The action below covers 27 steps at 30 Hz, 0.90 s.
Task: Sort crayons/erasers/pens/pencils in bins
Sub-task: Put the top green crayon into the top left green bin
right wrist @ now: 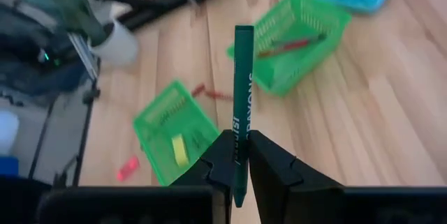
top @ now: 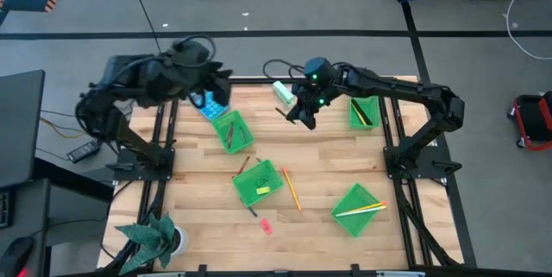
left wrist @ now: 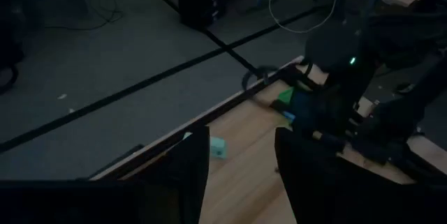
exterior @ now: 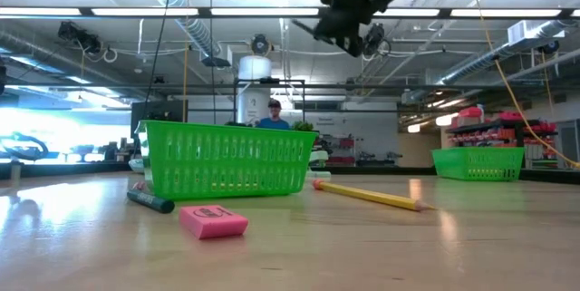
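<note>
My right gripper [top: 302,115] hangs above the table's far middle, shut on a dark green crayon [right wrist: 242,91]. Four green bins stand on the wood. The far left one [top: 231,130] holds red and brown sticks, and the middle one [top: 259,182] holds a yellow eraser [right wrist: 179,148]. The near right one [top: 358,208] holds pencils, and the far right one [top: 364,111] holds a dark pen and a yellow pencil. Lying loose are a yellow pencil [top: 291,189], a pink eraser [top: 266,225] and a dark crayon [exterior: 149,202]. My left gripper [left wrist: 241,161] is open and holds nothing, raised over the table's far left. My right gripper pinches the green crayon between its two fingers [right wrist: 269,168], on the crayon's lower part [right wrist: 238,155] near its back end. The crayon lies along the fingers and sticks out well beyond their tips, slanting slightly up. It is lifted clear of everything.
A blue calculator [top: 210,104] and a teal-and-white block [top: 283,91] lie near the far edge. A potted plant [top: 155,238] stands at the near left corner. Bare wood lies between the bins. Far behind the table a person [exterior: 274,114] shows.
</note>
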Motion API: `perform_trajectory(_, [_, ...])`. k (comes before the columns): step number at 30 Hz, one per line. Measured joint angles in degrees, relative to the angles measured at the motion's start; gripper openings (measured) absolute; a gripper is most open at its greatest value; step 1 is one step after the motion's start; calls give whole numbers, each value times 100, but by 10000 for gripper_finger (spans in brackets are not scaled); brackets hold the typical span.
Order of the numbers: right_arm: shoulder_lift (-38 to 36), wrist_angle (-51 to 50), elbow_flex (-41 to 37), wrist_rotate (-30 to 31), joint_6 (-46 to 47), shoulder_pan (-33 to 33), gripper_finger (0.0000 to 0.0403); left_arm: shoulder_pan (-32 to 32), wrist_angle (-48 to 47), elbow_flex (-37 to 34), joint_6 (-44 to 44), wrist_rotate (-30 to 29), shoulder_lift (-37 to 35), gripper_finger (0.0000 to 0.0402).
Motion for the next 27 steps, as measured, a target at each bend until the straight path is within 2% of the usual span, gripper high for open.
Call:
perform_trajectory(6, [0, 940, 10, -326, 579, 32, 44, -26, -31, -1, 77, 7, -89, 172])
perform_trajectory(11, [0, 1531, 10, -352, 1013, 70, 44, -105, -35, -4, 48, -6, 30, 172])
perform_trajectory(13, [0, 1577, 10, -352, 1064, 65, 44, -165, -43, -254, 45, -75, 44, 172])
perform_trajectory(17, [0, 1623, 10, -352, 1021, -4, 44, -178, 171, -1371, -148, -109, -181, 172])
perform_trajectory(20, [0, 1628, 10, -352, 1012, -64, 44, -157, 898, -2415, -263, -4, -503, 171])
perform_trajectory(24, [0, 1654, 10, -465, 1010, -109, 44, -164, 2522, -3945, -300, 275, -1087, 171])
perform_trajectory(27, [0, 1675, 10, -596, 1040, -107, 44, -124, 4089, -5122, -444, 405, -1669, 171])
